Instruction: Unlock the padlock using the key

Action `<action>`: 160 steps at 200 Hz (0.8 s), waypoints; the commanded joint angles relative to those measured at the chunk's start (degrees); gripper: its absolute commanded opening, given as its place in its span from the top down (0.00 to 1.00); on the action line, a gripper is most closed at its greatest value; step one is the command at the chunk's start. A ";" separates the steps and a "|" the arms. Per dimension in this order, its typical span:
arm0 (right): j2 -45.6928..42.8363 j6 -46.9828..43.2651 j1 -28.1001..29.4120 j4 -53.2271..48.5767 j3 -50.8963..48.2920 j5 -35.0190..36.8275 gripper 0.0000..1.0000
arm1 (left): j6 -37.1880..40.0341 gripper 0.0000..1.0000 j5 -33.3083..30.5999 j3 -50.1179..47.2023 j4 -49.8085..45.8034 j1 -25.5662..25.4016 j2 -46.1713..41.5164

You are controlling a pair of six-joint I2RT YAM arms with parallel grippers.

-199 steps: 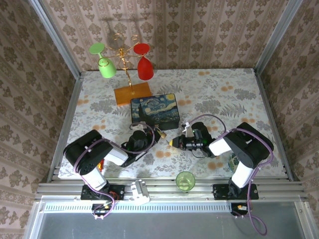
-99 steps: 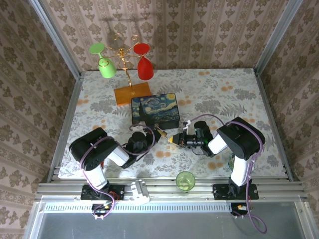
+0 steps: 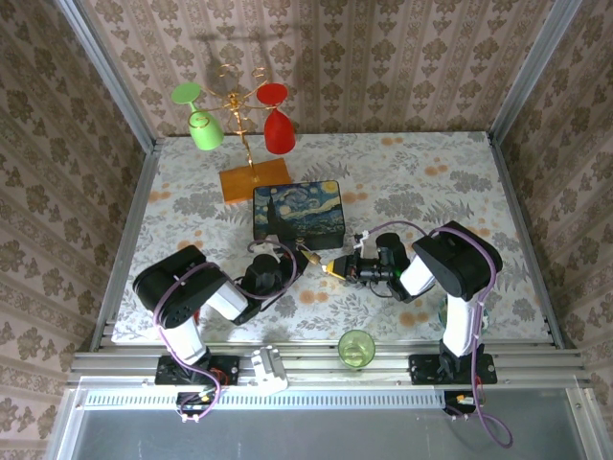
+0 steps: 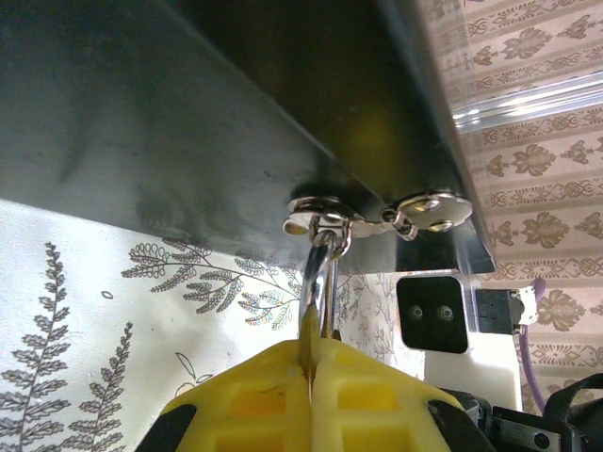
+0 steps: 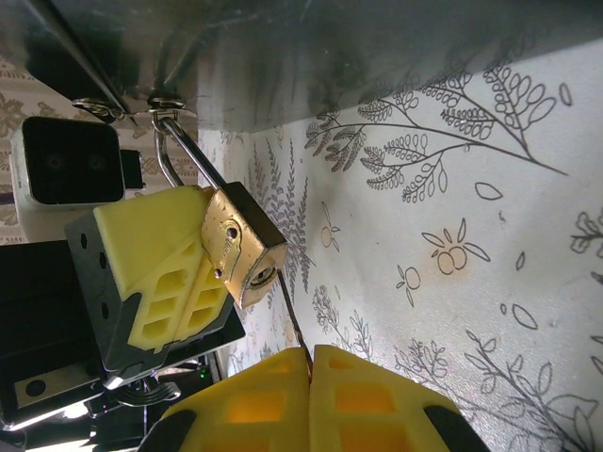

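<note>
Yellow-fingered left pincer (image 4: 309, 356) is clamped shut on the padlock (image 5: 240, 247). A sliver of brass shows in the seam between the pads, and the silvery shackle (image 4: 320, 271) runs straight up out of them.

Location: the shackle is looped through the clasp (image 4: 377, 215) on the near face of the dark blue box (image 3: 297, 213). The box sits about midway between the table (image 3: 431, 192)'s far and near edges, a bit toward the left edge. The padlock body hangs just off that near face, keyhole (image 5: 262, 276) end turned toward my right side.

The key (image 5: 290, 325) is a thin grey sliver between keyhole and right pincer (image 5: 309, 365), which is shut on its near end. The tip sits at the keyhole mouth; I can't tell whether it's seated.

Handling, my read:
- Padlock is small, light, rigid. The brass looks smooth, so probably slick. It pivots freely on the shackle, so it'll swing away from any push unless the left pads pinch the flat faces of the body, as now.
- Key is stiff but very thin. I'd expect it to roll or skew in the pads under torque. Best hold is flat across the head, axis in line with the keyhole.
- Main risk is side load: the key slips out or the lock twists off-axis.
</note>
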 commanded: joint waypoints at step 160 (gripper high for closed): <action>2.77 2.22 0.06 6.69 2.37 0.97 1.00 | -0.98 1.00 -0.01 -0.09 -3.44 -0.64 -2.91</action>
